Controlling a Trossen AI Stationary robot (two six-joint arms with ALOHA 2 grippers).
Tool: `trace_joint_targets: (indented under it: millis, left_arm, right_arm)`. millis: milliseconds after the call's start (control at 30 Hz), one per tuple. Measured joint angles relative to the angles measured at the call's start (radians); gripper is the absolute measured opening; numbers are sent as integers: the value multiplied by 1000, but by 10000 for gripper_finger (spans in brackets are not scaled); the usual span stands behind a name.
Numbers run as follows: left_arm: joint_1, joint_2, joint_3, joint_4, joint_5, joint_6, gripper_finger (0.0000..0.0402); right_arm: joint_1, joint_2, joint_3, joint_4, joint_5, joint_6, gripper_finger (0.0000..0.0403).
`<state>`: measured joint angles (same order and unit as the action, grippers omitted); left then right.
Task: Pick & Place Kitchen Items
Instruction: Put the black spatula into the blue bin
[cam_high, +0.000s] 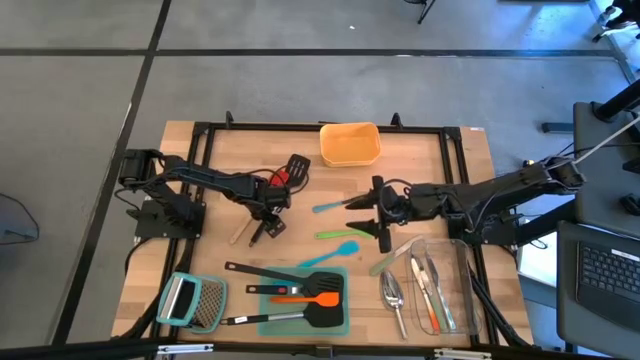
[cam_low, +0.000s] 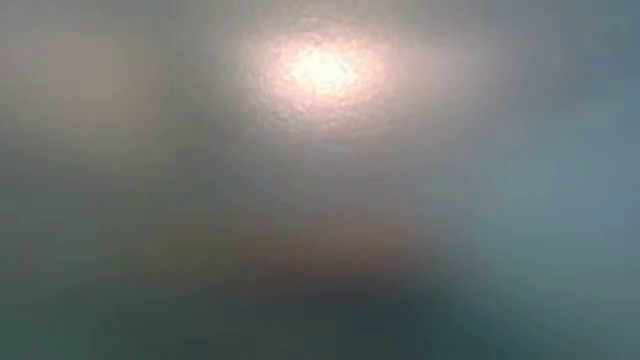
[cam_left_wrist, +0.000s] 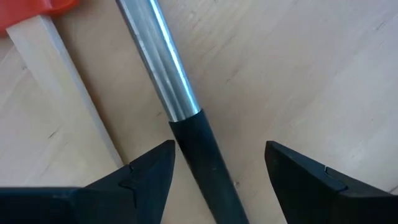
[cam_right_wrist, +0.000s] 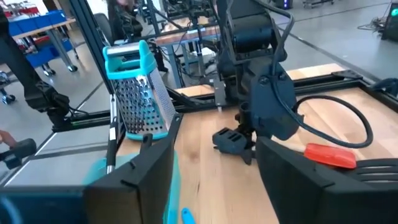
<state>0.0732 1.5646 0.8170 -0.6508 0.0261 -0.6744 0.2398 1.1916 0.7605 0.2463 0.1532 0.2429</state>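
A black-handled turner (cam_left_wrist: 186, 118) is seen lying on the wooden table (cam_left_wrist: 298, 68) between the spread fingers of the left gripper (cam_left_wrist: 217, 171), ungrasped, while the right gripper (cam_high: 372, 207) is held open and empty high above the table.

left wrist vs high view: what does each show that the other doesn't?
Left wrist only: close up, the open left gripper straddles a utensil handle where steel meets black grip, untouched, with a pale wooden stick alongside.

High view only: the right gripper, orange container, grater, teal tray of turners, and clear container of cutlery.

Both: the left gripper over that handle on the wooden table.
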Motion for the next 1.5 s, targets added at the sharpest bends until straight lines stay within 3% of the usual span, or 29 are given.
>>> trace_joint_targets:
  millis: [300,533,700,933,1300,1500]
  left_arm:
    - [15,-9,-102,70,-12,-16,244]
    - [11,-9,-114,91,-47,-17,235]
    - [12,-9,-117,91,-65,-1,190]
    - [14,-9,-119,83,-100,-2,77]
    - [-30,-37,-94,82,-143,73,73]
    - [-68,-85,-84,190,-147,70,73]
  right_arm:
    - [-4,37,0,39,1,7,236]
    - [-3,39,0,53,3,3,236]
    - [-3,39,0,53,3,3,236]
    - [-3,39,0,51,3,3,236]
    - [-3,39,-1,21,2,7,236]
    - [-7,39,-1,-14,1,55,236]
